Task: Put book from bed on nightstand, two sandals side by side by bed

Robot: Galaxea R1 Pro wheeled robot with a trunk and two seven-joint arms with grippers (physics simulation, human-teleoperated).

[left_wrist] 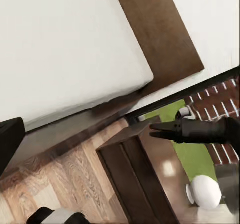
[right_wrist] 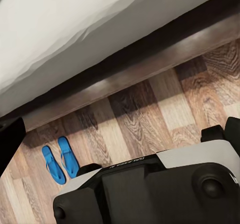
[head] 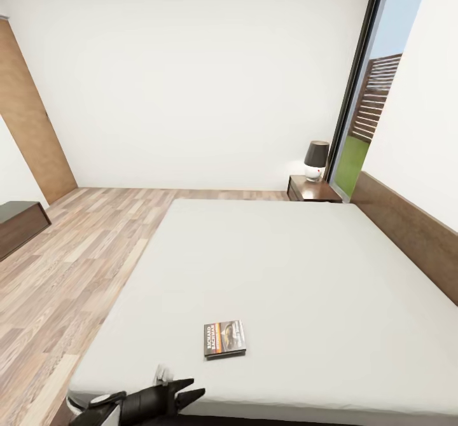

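The left gripper [head: 191, 393] hangs over the near edge of the bed [head: 305, 267], fingers parted and holding nothing. The book [head: 224, 338] lies flat on the mattress just beyond and slightly right of it. A nightstand [head: 312, 189] bearing a lamp [head: 315, 160] stands far beyond. The right gripper's state cannot be told; both sandals [right_wrist: 60, 161] lie together on the floor [right_wrist: 165, 108] beside the bed
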